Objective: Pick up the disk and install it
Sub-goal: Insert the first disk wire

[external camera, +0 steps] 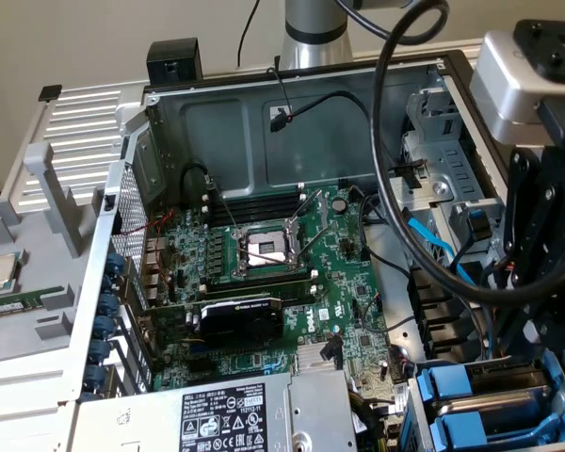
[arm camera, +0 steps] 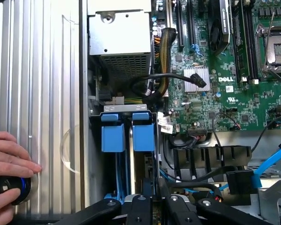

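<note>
An open grey metal computer case (external camera: 264, 122) sits on a ribbed silver bench (arm camera: 37, 70). The black tool (arm camera: 153, 190) hangs over the drive bay beside the green motherboard (arm camera: 215, 93). Its fingers are drawn narrow on the near end of the rectangular silver-metal disk (arm camera: 143, 136), which sits in a blue plastic frame. The disk lies in the bay just beside a second blue-framed drive (arm camera: 113, 133), on that drive's motherboard side. A person's hand (arm camera: 9, 157) rests on the bench, touching a round black and blue knob (arm camera: 11, 187).

Person's hand (arm camera: 9, 161) & end effector (arm camera: 154, 192) cut off at view edge; hand part-hides black obj (arm camera: 7, 191).
</note>
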You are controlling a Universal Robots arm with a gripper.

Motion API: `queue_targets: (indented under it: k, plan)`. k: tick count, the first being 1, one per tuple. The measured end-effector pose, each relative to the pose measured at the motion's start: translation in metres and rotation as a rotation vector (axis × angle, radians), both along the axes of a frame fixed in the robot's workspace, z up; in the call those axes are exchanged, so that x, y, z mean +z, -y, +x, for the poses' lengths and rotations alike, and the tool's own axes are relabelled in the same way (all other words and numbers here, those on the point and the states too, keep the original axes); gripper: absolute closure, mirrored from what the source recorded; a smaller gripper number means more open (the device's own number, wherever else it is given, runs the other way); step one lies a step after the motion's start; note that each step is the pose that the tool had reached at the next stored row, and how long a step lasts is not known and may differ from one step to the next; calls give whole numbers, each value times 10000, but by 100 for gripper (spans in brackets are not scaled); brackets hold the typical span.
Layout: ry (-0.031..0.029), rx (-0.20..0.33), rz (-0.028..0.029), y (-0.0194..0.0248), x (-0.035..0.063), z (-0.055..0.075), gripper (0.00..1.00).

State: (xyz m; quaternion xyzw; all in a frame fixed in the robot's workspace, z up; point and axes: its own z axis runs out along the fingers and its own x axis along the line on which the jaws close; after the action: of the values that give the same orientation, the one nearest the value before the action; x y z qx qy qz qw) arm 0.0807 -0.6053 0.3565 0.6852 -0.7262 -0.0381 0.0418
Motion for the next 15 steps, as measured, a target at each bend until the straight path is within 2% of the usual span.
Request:
queue_targets:
  k: [15]
  plan:
    - [0, 0, 2, 0, -1, 1, 83]
